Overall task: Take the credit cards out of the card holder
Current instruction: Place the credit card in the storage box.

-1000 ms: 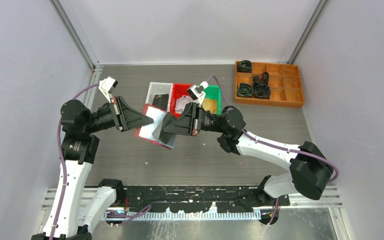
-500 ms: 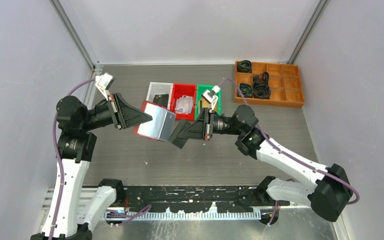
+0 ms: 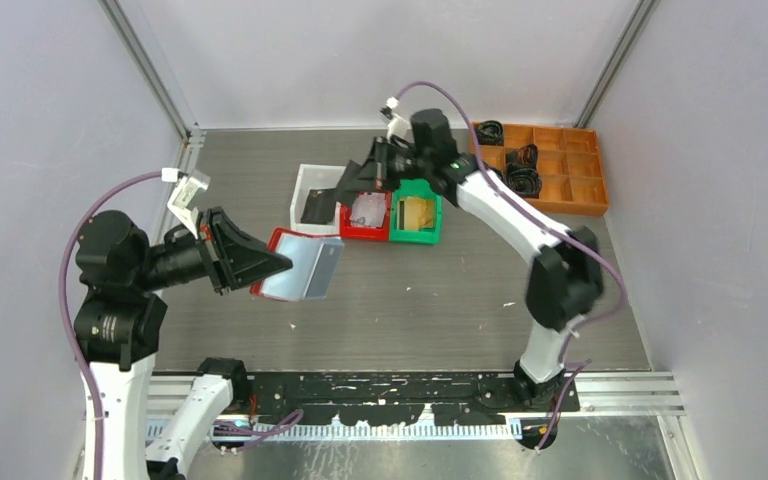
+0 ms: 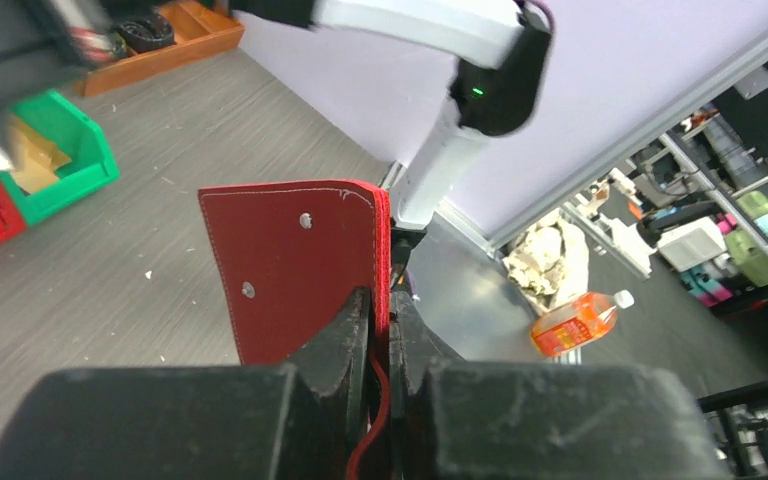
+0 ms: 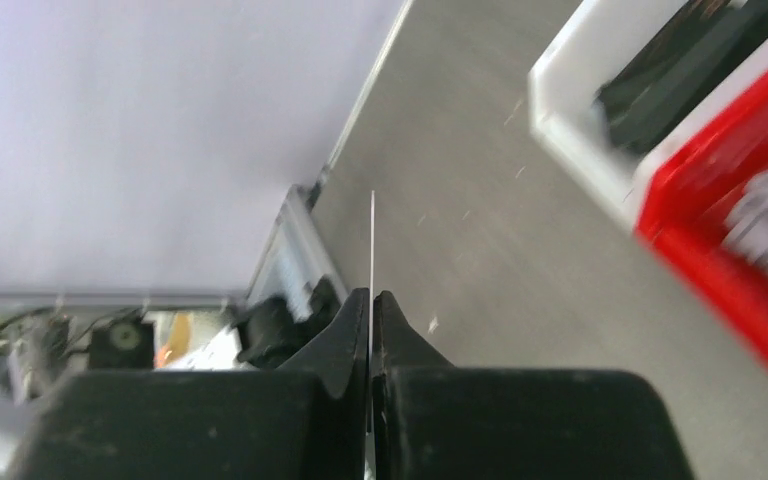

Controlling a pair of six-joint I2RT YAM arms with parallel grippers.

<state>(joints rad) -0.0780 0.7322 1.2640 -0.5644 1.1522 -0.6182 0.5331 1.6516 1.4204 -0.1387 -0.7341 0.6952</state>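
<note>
Bins: white bin [image 3: 303, 182] with a dark card [image 3: 318, 207], red bin [image 3: 365, 236] with silvery cards [image 3: 368, 210], green bin [image 3: 432, 222] with gold cards [image 3: 418, 212]. Your left gripper [image 3: 282, 263] clamps the card holder [image 3: 298, 270] off the table; your right gripper [image 3: 343, 188] pinches a thin card [image 5: 372, 240] above the bins.

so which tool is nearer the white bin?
Right. The right tool, pinching a credit card, is over the white bin's edge; the left tool sits nearer the arm bases, clamped on the card holder.

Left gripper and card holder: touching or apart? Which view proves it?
Touching. The left wrist view shows the left gripper pinching the card holder by its edge between closed fingers.
</note>
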